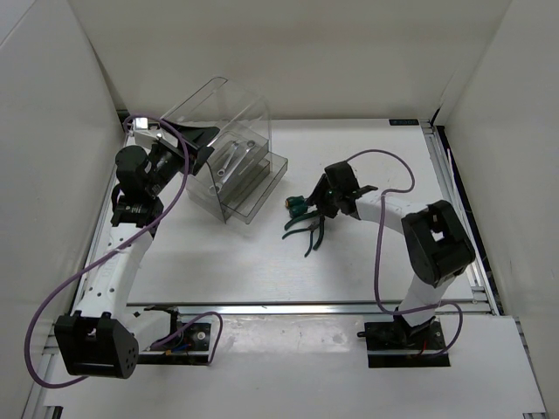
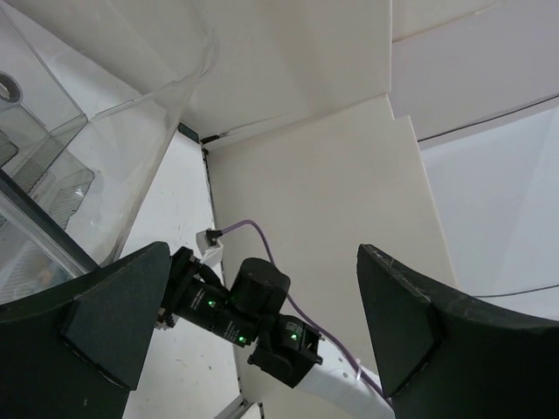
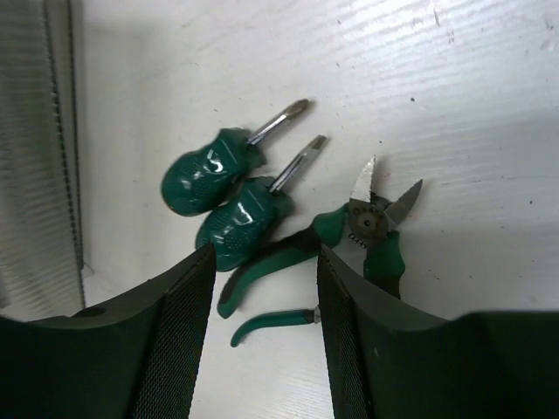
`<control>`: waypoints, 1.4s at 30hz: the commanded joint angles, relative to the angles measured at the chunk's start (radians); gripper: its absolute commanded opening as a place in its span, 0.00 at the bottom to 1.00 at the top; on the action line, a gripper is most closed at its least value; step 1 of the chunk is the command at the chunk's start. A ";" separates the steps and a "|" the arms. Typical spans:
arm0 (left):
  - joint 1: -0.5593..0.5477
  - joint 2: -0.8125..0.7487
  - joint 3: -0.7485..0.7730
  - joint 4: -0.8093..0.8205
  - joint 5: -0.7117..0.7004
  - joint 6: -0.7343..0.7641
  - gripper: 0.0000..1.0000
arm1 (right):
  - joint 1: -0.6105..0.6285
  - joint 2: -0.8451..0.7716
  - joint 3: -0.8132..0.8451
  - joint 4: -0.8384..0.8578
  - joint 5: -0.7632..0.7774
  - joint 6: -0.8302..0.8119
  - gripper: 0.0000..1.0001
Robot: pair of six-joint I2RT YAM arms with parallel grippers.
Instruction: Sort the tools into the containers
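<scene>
L+R jaws apart | cabinet (image 1: 210, 105) top drawer (image 1: 272, 162): 2 wrenches (image 1: 232, 162)

Screwdrivers (image 3: 210, 173) glossy green, silver tips — pliers (image 3: 367, 234) green-handled, silver blades — table (image 3: 489, 105) white.

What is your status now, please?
Left gripper open by cabinet. Right gripper open over pliers and screwdrivers. Wrenches in drawer. No obstruction seen.

No text could be read anywhere. The pliers (image 3: 367, 223) carried a small marking at the pivot, too small and blurred to make out. A green screwdriver (image 3: 210, 170) and a second green screwdriver (image 3: 247, 218) had raised patterning on their handles, not legible as letters.
</scene>
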 commanded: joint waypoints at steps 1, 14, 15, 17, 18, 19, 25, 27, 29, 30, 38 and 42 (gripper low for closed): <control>0.007 0.000 -0.036 -0.089 -0.006 -0.004 0.99 | 0.005 0.021 0.022 -0.032 0.009 0.010 0.54; 0.005 -0.006 -0.042 -0.096 -0.009 -0.004 0.99 | 0.005 0.088 0.114 -0.051 -0.001 0.016 0.54; 0.005 -0.006 -0.040 -0.096 -0.009 -0.004 0.99 | 0.004 0.088 0.116 -0.055 -0.004 0.010 0.54; 0.005 -0.006 -0.046 -0.096 -0.009 -0.004 0.99 | 0.005 0.091 0.126 -0.063 -0.001 0.010 0.54; 0.007 -0.006 -0.049 -0.096 -0.010 -0.010 0.99 | 0.005 0.094 0.133 -0.069 -0.004 0.007 0.54; 0.005 -0.006 -0.049 -0.096 -0.009 -0.007 0.99 | 0.005 0.098 0.136 -0.075 -0.004 0.010 0.54; 0.007 0.000 -0.053 -0.096 -0.009 -0.012 0.99 | 0.017 0.122 0.151 -0.100 -0.010 0.010 0.54; 0.007 -0.006 -0.051 -0.095 -0.012 -0.012 0.99 | 0.030 0.133 0.169 -0.112 -0.007 0.010 0.54; 0.008 -0.007 -0.053 -0.098 -0.009 -0.010 0.99 | 0.039 0.162 0.182 -0.140 0.002 0.013 0.54; 0.007 -0.006 -0.053 -0.101 -0.009 -0.010 0.99 | 0.042 0.168 0.194 -0.143 0.002 0.016 0.54; 0.007 -0.012 -0.053 -0.108 -0.009 -0.010 0.99 | 0.044 0.257 0.272 -0.238 0.015 0.010 0.49; 0.007 -0.012 -0.053 -0.108 -0.007 -0.010 0.99 | 0.048 0.250 0.258 -0.253 0.021 0.022 0.26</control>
